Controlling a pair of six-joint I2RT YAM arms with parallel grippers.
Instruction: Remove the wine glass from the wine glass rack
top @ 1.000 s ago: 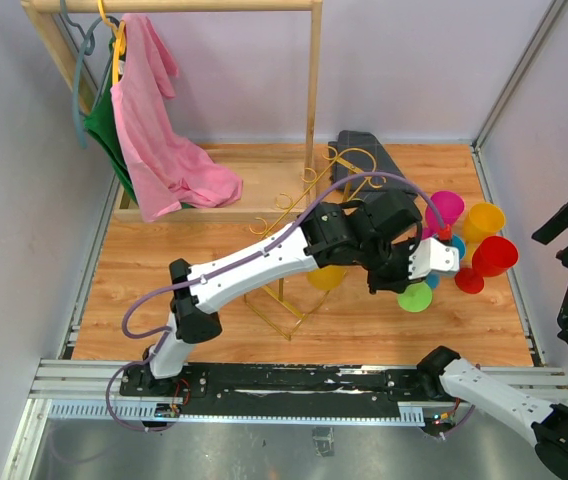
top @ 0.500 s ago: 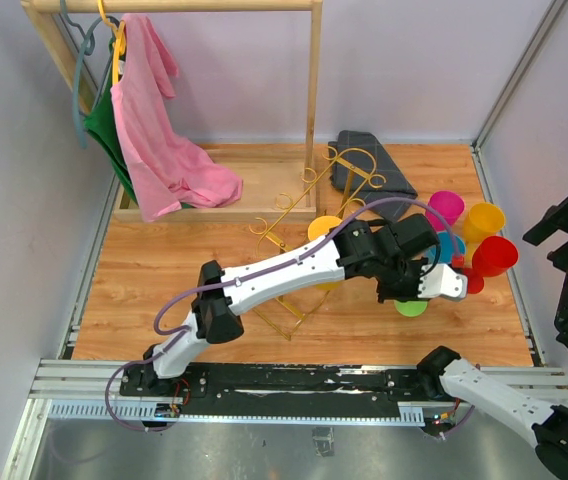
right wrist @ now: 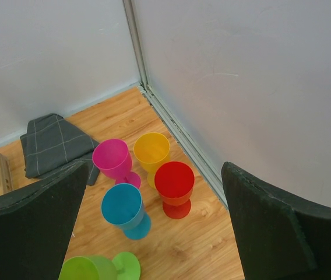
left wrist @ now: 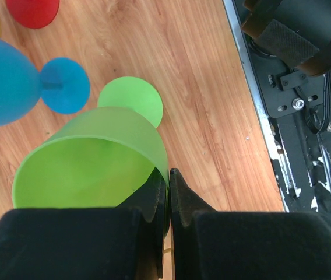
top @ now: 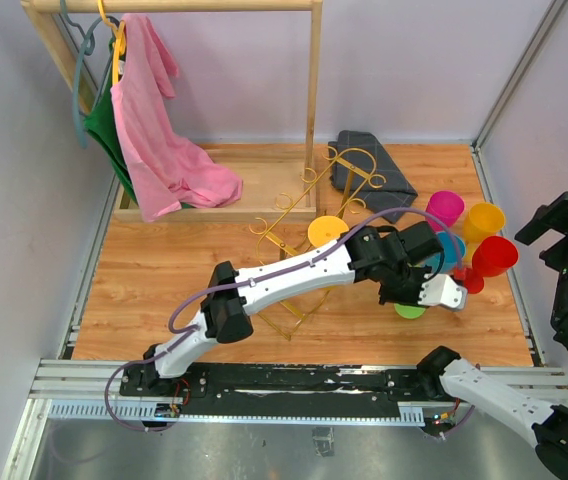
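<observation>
- Top external view: the white-and-black left arm point(top: 284, 278) reaches from its base at the near-left edge diagonally across the wooden counter point(top: 164, 270). It is stretched long and low to the right, with its wrist bent down by a cluster of coloured glasses.
- Left jaws are pinched almost shut on the green translucent plastic wine glass point(left wrist: 90, 157). The left wrist view shows the wall of its bowl caught between the two black fingers.
- That glass is tilted, with the bowl's mouth turned up towards the wrist camera and its round foot lower. Whether the foot touches the counter cannot be told.
- It is off the gold-yellow wire wine glass rack point(top: 299, 205) and well to the right of it. The arm's forearm crosses over the rack's square base.
- A yellow round disc point(top: 327, 232) shows among the rack's wires, just beside the arm.
- Near the green glass stand a blue plastic glass point(right wrist: 123, 208), a pink one point(right wrist: 112, 158), a yellow one point(right wrist: 151, 149) and a red one point(right wrist: 174, 181), all upright.
- The right arm point(top: 494, 390) runs from its near-right base out of the frame. The right jaws are held high at the right edge, spread wide and holding nothing.
- A folded grey cloth point(top: 369, 165) lies at the back, behind the rack.
- A wooden clothes rack point(top: 314, 100) with a pink garment point(top: 159, 130) stands at the back left.
</observation>
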